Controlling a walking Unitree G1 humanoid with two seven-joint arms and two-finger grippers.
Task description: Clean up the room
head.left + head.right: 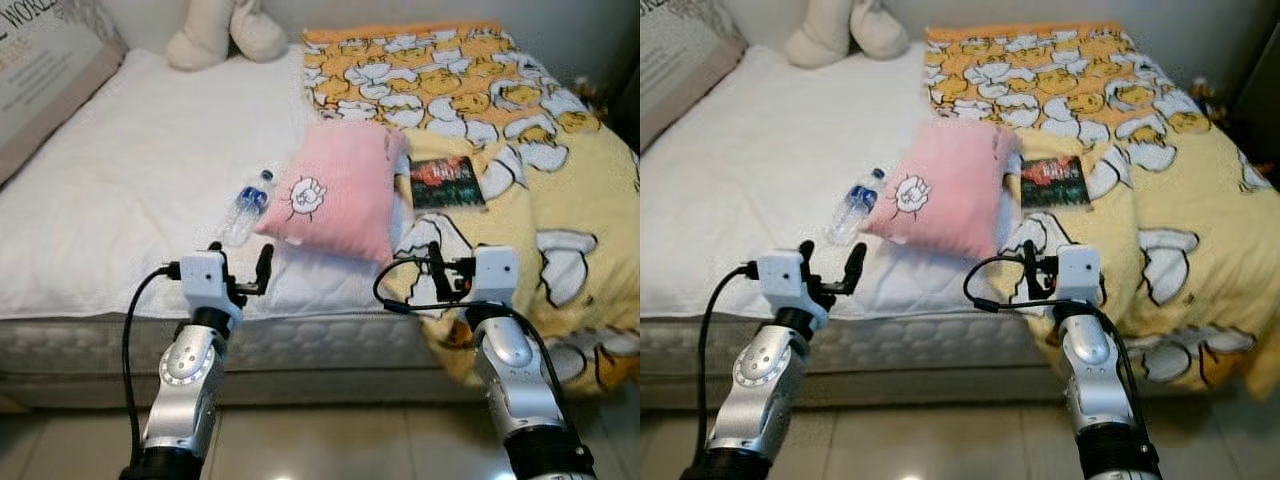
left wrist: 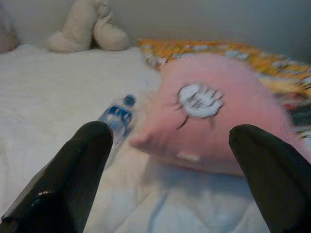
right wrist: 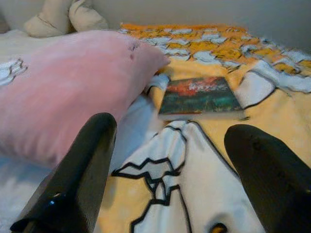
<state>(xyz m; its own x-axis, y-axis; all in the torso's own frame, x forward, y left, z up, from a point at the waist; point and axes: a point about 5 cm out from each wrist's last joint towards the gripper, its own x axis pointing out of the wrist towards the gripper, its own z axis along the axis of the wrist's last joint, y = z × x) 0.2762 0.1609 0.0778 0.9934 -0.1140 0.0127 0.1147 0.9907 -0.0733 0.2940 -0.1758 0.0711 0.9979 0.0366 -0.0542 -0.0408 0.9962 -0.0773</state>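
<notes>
On the bed (image 1: 120, 180), beyond the left pincer (image 1: 241, 268), spread wide and empty, lies one water bottle (image 1: 249, 205), cap pointing away, touching one pink pillow (image 1: 335, 190). One book (image 1: 446, 183) lies flat on the duck blanket (image 1: 560, 200), beyond the right pincer (image 3: 170, 160), also wide open, holding nothing.

I see a pink pillow (image 1: 335, 190) with a small white cartoon print, lying on a white bed sheet (image 1: 130, 190). The blanket (image 1: 560, 190) is yellow and orange with white ducks outlined in black. The bottle (image 1: 248, 205) is clear with a blue label, the book (image 1: 446, 183) dark green and red.
</notes>
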